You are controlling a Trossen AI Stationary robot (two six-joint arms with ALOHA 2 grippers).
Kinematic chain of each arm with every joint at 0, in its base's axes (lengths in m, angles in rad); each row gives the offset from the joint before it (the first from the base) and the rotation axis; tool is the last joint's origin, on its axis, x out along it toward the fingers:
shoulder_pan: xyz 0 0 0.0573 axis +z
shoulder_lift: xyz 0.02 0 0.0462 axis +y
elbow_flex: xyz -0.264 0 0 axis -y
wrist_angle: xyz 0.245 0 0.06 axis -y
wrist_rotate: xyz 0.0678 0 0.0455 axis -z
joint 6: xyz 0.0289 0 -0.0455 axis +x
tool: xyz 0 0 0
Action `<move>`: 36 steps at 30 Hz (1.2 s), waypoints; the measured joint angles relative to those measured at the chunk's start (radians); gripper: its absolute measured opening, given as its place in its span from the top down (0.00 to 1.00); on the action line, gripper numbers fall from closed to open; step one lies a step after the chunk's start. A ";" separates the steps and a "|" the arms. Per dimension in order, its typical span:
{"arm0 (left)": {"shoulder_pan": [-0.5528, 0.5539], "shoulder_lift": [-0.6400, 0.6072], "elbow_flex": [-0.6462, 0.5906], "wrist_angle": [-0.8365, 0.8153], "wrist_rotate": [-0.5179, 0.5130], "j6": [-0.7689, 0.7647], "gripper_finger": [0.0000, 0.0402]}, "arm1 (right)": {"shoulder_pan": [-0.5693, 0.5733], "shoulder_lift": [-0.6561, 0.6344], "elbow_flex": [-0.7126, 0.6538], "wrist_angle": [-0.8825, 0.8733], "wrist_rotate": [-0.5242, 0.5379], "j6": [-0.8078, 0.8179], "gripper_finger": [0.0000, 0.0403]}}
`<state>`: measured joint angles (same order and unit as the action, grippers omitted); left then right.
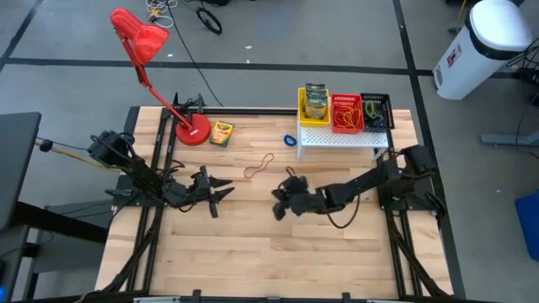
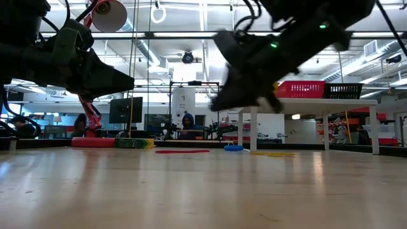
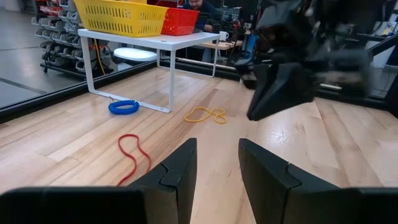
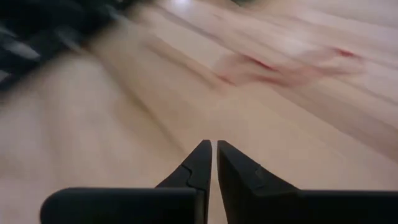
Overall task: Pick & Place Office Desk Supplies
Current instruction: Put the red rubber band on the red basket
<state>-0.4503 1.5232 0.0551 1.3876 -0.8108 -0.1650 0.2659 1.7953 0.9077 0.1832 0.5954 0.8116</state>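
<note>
A red rubber-band loop (image 1: 259, 165) (image 3: 132, 155) lies flat on the wooden table between my two grippers. A yellow loop (image 3: 205, 114) and a blue one (image 1: 290, 140) lie near the white stand. One crayon box (image 1: 221, 133) lies by the lamp's base; grey-green packets sit in the yellow basket (image 1: 301, 108). The red basket (image 1: 334, 114) holds bands, and the black basket (image 1: 376, 109) stands beside it. My left gripper (image 1: 221, 189) (image 3: 216, 163) is open and holds nothing. My right gripper (image 1: 278, 202) (image 4: 214, 155) hangs above the table near the red loop, its fingers all but shut on nothing.
The three baskets stand in a row on a white stand (image 1: 337, 136) at the table's far right. A red desk lamp (image 1: 192, 130) stands at the far left, its arm reaching back beyond the table. Bare wood lies along the near half of the table (image 1: 269, 261).
</note>
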 joint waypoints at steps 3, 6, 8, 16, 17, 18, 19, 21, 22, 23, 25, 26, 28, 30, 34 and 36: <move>0.000 0.000 0.000 0.000 0.000 0.000 0.69 | -0.035 0.047 0.005 0.182 -0.049 -0.069 0.91; 0.000 0.000 0.000 0.000 0.000 0.000 0.69 | -0.073 0.103 0.066 0.187 -0.065 -0.118 0.90; 0.000 0.000 0.000 0.000 0.000 0.000 0.69 | -0.097 0.144 0.139 0.135 -0.102 -0.132 0.89; 0.000 0.000 0.000 0.000 0.000 0.000 0.69 | -0.205 0.255 0.414 -0.279 -0.191 -0.328 0.78; 0.000 0.000 0.000 0.000 0.000 0.000 0.69 | -0.226 0.255 0.423 -0.300 -0.217 -0.369 0.75; 0.000 0.000 0.000 0.000 0.000 0.000 0.69 | -0.250 0.255 0.427 -0.309 -0.266 -0.411 0.73; 0.000 0.000 0.000 0.000 0.000 0.000 0.69 | -0.274 0.255 0.428 -0.309 -0.316 -0.446 0.70; 0.000 0.000 0.000 0.000 0.000 0.000 0.69 | -0.319 0.255 0.428 -0.314 -0.406 -0.507 0.66; 0.000 0.000 0.000 0.000 0.000 0.000 0.69 | -0.338 0.255 0.428 -0.321 -0.436 -0.542 0.65; 0.000 0.000 0.000 0.000 0.000 0.000 0.69 | -0.352 0.258 0.428 -0.330 -0.453 -0.580 0.63; 0.000 0.000 0.000 0.000 0.000 0.000 0.69 | -0.375 0.267 0.428 -0.343 -0.465 -0.655 0.61; 0.000 0.000 0.000 0.000 0.000 0.000 0.69 | -0.386 0.267 0.428 -0.352 -0.471 -0.687 0.61; 0.000 0.000 0.000 0.000 0.000 0.000 0.69 | -0.404 0.267 0.429 -0.347 -0.497 -0.739 0.60; 0.000 0.000 0.000 0.000 0.000 0.000 0.69 | -0.415 0.266 0.429 -0.356 -0.504 -0.772 0.60; 0.000 0.000 0.000 0.000 0.000 0.000 0.69 | -0.422 0.267 0.472 -0.434 -0.519 -0.824 0.60; 0.000 0.000 0.000 0.000 0.000 0.000 0.69 | -0.420 0.278 0.518 -0.477 -0.518 -0.852 0.60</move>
<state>-0.4505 1.5230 0.0551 1.3876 -0.8107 -0.1648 -0.1543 2.0738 1.4253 -0.2937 0.0770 -0.0400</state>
